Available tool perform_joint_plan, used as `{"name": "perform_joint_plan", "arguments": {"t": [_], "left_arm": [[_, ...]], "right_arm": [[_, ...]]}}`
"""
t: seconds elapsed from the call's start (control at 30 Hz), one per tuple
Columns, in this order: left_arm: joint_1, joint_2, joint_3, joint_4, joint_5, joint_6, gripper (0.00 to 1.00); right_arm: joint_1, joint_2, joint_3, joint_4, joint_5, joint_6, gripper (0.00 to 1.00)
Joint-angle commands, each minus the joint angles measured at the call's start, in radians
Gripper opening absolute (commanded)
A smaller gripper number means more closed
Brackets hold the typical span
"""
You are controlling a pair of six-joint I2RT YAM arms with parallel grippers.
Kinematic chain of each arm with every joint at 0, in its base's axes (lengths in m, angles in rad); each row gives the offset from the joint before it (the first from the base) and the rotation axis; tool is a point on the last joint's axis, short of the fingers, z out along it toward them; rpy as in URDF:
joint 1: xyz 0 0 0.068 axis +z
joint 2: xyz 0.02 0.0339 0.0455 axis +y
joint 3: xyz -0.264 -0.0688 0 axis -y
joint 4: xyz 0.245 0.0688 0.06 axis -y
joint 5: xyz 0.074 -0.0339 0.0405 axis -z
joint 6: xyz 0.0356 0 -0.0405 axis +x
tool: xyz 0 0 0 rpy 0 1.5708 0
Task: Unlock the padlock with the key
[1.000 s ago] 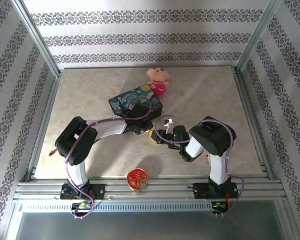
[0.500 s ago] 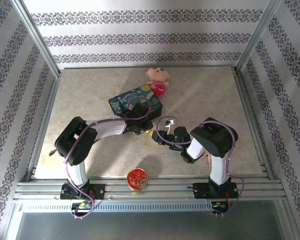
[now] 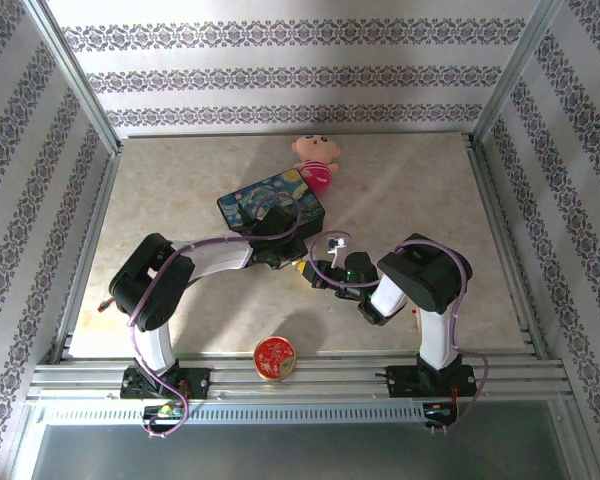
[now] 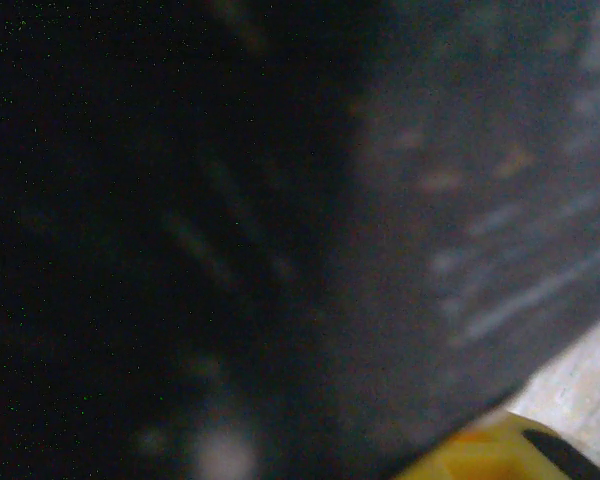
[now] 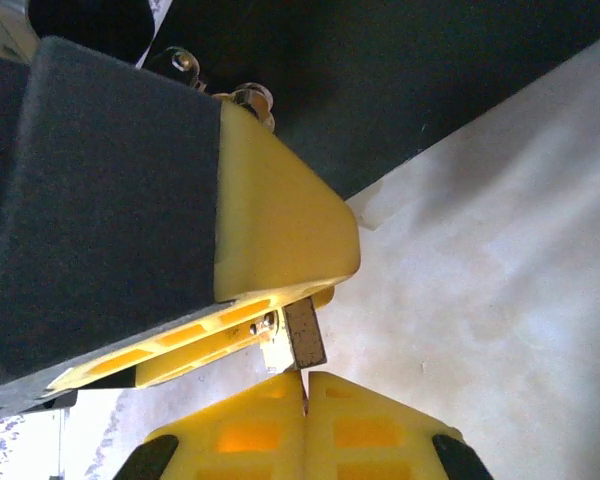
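Note:
The padlock (image 5: 302, 335) is a small brass block with silvery parts, held off the table in my left gripper (image 5: 320, 292), whose yellow fingers (image 5: 280, 220) are shut on it. My right gripper (image 5: 306, 378) is shut, with a thin sliver of the key (image 5: 305, 392) pinched between its pads and pointing up into the padlock's underside. From above, the left gripper (image 3: 292, 262) and right gripper (image 3: 313, 272) meet tip to tip at the padlock (image 3: 302, 267), mid-table. The left wrist view is dark and blurred, with a yellow finger (image 4: 480, 455) at its lower edge.
The blue painted tin box (image 3: 270, 205) lies just behind the left gripper, very close. A pink doll (image 3: 315, 160) sits farther back. A round red tin (image 3: 275, 358) stands near the front rail. Bare tabletop (image 3: 160, 190) lies to the left and right.
The right arm swayed slightly to the right and came back. Both grippers stay joined at the padlock.

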Motion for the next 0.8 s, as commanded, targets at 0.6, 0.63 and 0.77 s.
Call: {"name": "perform_joint_plan", "arguments": {"t": [0.6, 0.63, 0.77], "left_arm": [[0.007, -0.138, -0.254, 0.373, -0.050, 0.043, 0.66], [0.007, -0.134, -0.265, 0.399, -0.050, 0.044, 0.66], [0.007, -0.122, -0.319, 0.540, -0.049, 0.051, 0.60]], "right_arm": [[0.016, -0.025, 0.057, 0.046, -0.022, 0.026, 0.02], [0.015, -0.028, 0.056, 0.046, -0.021, 0.027, 0.02], [0.015, -0.037, 0.055, 0.046, -0.021, 0.036, 0.02]]}}
